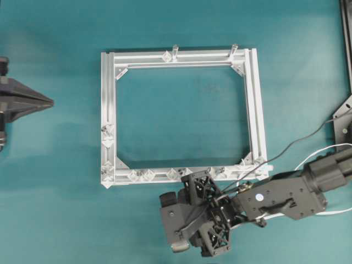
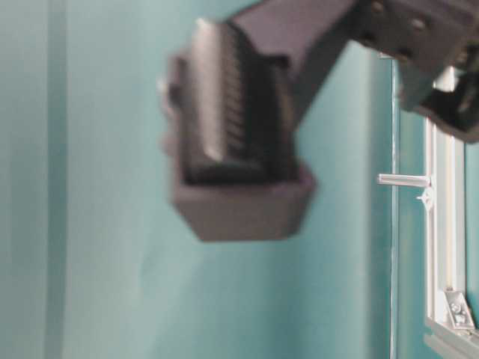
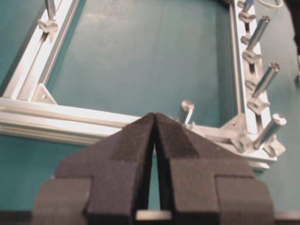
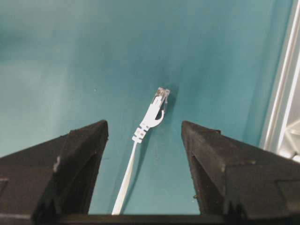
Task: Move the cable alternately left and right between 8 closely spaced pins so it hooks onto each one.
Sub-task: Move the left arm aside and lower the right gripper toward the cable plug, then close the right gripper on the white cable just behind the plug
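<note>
Right pincer [image 4: 144, 136] apart, cable [image 4: 140, 154] loose between; left pincer [image 3: 153, 123] together

Black arms; right pincer [image 4: 144, 154] wedge-shaped foam-padded fingers [image 4: 77, 161]; round white wrist sticker [image 1: 257, 197].

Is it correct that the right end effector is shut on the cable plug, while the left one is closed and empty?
Not quite. The right wrist view shows the right end effector open, its fingers apart on either side of the cable plug, not gripping it. The left end effector is indeed closed and empty.
</note>
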Available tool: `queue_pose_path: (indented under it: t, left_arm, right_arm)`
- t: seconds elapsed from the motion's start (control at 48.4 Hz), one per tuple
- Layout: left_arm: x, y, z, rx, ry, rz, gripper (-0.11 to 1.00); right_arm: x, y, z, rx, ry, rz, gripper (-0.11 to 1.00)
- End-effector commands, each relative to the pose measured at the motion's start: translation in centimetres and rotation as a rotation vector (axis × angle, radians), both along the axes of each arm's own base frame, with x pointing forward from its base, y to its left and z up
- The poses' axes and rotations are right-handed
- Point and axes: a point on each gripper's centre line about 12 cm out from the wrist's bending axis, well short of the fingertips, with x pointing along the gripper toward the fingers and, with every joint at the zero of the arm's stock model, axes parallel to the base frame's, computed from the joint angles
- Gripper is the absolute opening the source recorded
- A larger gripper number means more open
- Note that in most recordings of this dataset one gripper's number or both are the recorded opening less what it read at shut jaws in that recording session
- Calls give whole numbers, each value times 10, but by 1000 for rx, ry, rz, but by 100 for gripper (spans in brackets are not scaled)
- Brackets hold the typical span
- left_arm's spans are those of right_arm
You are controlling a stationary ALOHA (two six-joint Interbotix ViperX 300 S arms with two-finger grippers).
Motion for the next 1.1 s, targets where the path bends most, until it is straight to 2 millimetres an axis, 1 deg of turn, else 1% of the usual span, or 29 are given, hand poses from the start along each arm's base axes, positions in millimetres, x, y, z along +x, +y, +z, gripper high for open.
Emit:
queue_pose_path:
  t: [0.0, 0.083, 0.186, 0.372, 0.538, 0.641, 0.682, 0.724, 0.765, 0.786, 0.827, 0.889, 0.91, 1.075]
  left_arm:
    - [-10, -2, 4, -3, -20, -5, 0]
    - [-16, -3, 3, -7, -18, -6, 0]
    - [-19, -3, 5, -4, -42, -8, 0]
    - [-18, -3, 1, -4, -36, -7, 0]
    - [-17, -3, 0, -5, -31, -7, 0]
    - [-17, -3, 0, -5, -30, -5, 0]
    - [-17, -3, 0, -3, -31, -7, 0]
    - [-17, -3, 0, -5, -31, -5, 0]
    - [-17, -3, 0, -5, -30, -7, 0]
    - [-17, -3, 0, -6, -32, -6, 0]
    - [-17, -3, 0, -9, -32, -5, 0]
    - [-17, -3, 0, -17, -31, -1, 0]
    - [-17, -3, -2, -23, -27, -1, 0]
    - [-18, -3, -6, -59, -19, 11, 0]
  right_arm:
    - [6, 4, 9, 7, -32, 7, 66]
    - [6, 4, 4, 2, -21, 5, 66]
    - [7, 4, -1, 0, -13, 5, 66]
    - [8, 4, -10, -9, 4, 6, 66]
    - [9, 5, -13, -11, 9, 6, 66]
    - [10, 5, -14, -11, 11, 4, 63]
    - [10, 5, -14, -10, 14, 1, 60]
    - [11, 6, -14, -9, 14, 0, 53]
    - [11, 6, -13, -7, 13, -3, 43]
    - [10, 5, -14, -7, 15, -4, 36]
    - [11, 6, -13, -5, 14, -6, 24]
    - [11, 6, -13, -1, 15, -11, 12]
    - [10, 5, -14, 0, 17, -15, 10]
    - [11, 6, -13, 18, 20, -40, 9]
